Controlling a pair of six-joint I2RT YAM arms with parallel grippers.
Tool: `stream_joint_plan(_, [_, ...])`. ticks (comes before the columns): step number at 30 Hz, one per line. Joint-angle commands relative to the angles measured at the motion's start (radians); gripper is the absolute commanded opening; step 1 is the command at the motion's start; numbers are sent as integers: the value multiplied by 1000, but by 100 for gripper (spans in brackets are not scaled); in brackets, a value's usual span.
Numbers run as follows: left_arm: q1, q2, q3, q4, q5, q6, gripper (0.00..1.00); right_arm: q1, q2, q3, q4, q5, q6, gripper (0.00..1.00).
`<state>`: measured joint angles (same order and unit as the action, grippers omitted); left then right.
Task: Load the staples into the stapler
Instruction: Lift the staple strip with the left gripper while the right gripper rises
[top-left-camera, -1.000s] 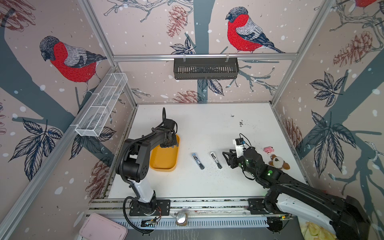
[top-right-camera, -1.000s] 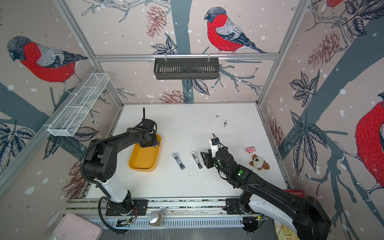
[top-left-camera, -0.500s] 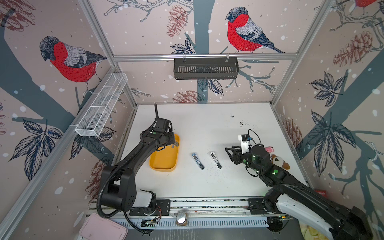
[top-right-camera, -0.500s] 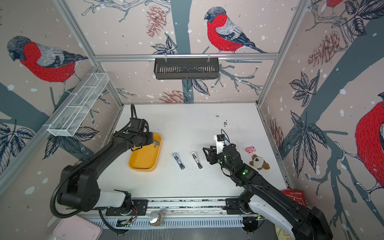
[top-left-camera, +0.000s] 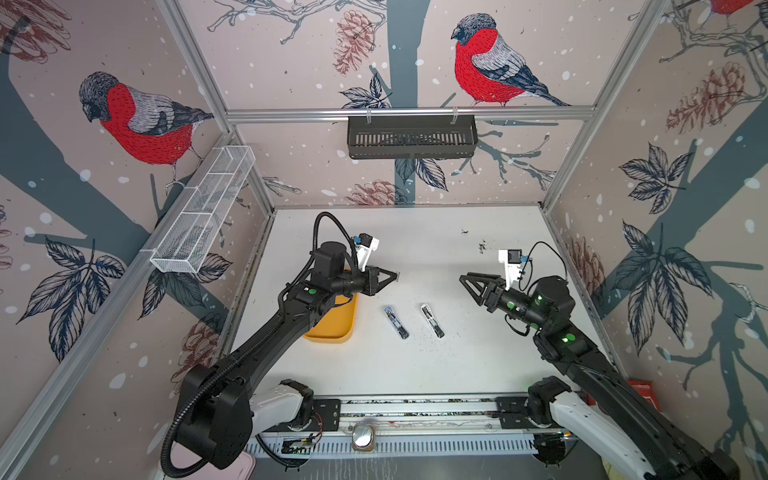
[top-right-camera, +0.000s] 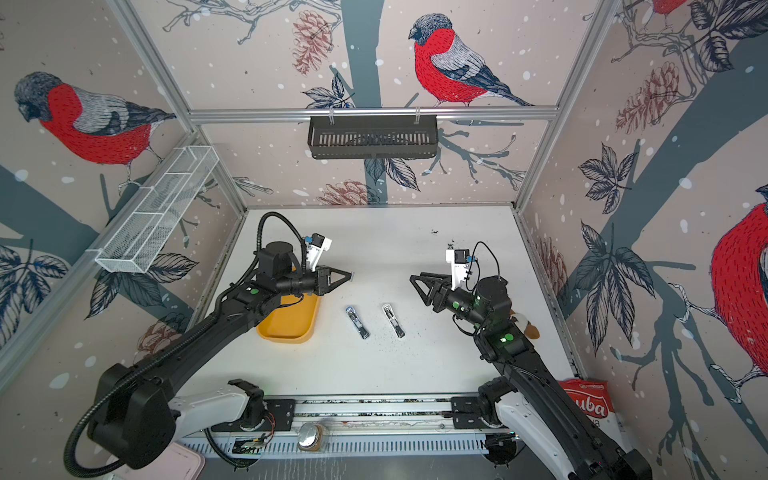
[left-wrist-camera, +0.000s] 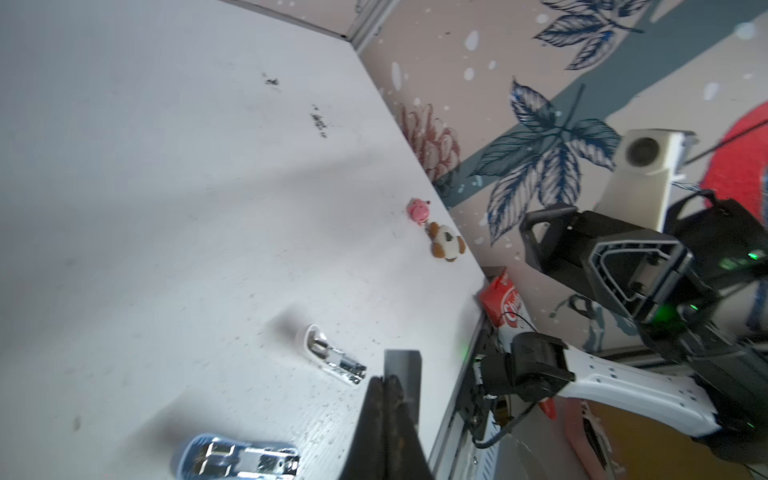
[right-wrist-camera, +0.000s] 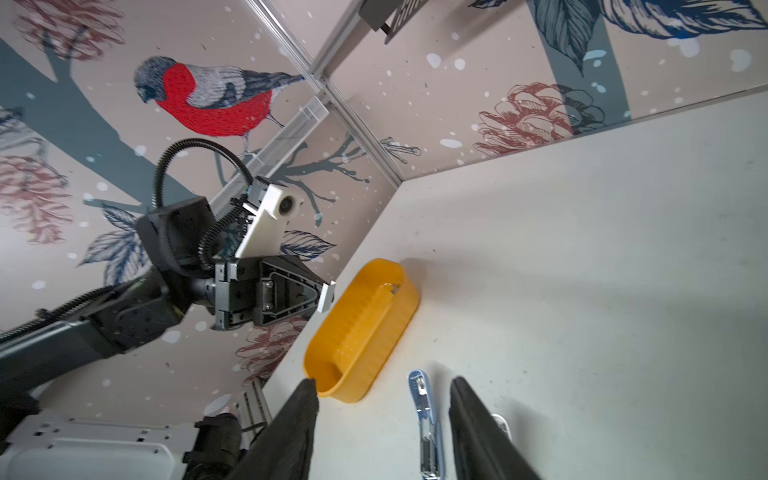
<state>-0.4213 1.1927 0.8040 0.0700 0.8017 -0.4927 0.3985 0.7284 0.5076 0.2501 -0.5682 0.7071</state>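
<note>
Now carries left tool (top-left-camera: 393, 276) out of yellow plastic tray (top-left-camera: 328, 338), rightward over white desk (top-left-camera: 415, 374), clamped on short silver-grey staple strip (right-wrist-camera: 326, 296). Holds right tool (top-left-camera: 464, 280) half open, empty, right of blue stapler (top-left-camera: 397, 322) and white stapler (top-left-camera: 432, 320). Expect light, stiff, brittle strip; pinch flat sides mid-length.

Two staplers (top-left-camera: 396, 322), one yellow tray (top-left-camera: 328, 337), two small toys (left-wrist-camera: 446, 245).

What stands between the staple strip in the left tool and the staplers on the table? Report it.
Nothing visible. The left tool, shut on the staple strip, hangs over bare table; the blue stapler and white stapler lie uncovered, right tool apart.
</note>
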Motion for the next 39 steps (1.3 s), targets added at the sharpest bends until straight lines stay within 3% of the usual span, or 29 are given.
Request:
stream_joint_plan(1, [-21, -6, -14, 319, 168, -130, 0, -6, 0, 27, 117, -113, 86, 55])
stream_joint_plan(5, [-74, 1, -26, 490, 204, -230, 0, 11, 9, 49, 153, -126, 114, 58])
stream_joint_plan(14, [-171, 47, -70, 817, 181, -455, 0, 178, 44, 117, 121, 34, 34, 58])
stream_joint_plan(18, [-184, 66, -107, 978, 176, -559, 0, 198, 45, 119, 155, 65, 55, 57])
stream_joint_plan(24, [-214, 64, -113, 978, 141, -540, 0, 234, 65, 143, 145, 97, 45, 57])
stream_joint_plan(39, [-231, 73, -144, 1045, 110, -530, 0, 291, 96, 171, 120, 53, 14, 55])
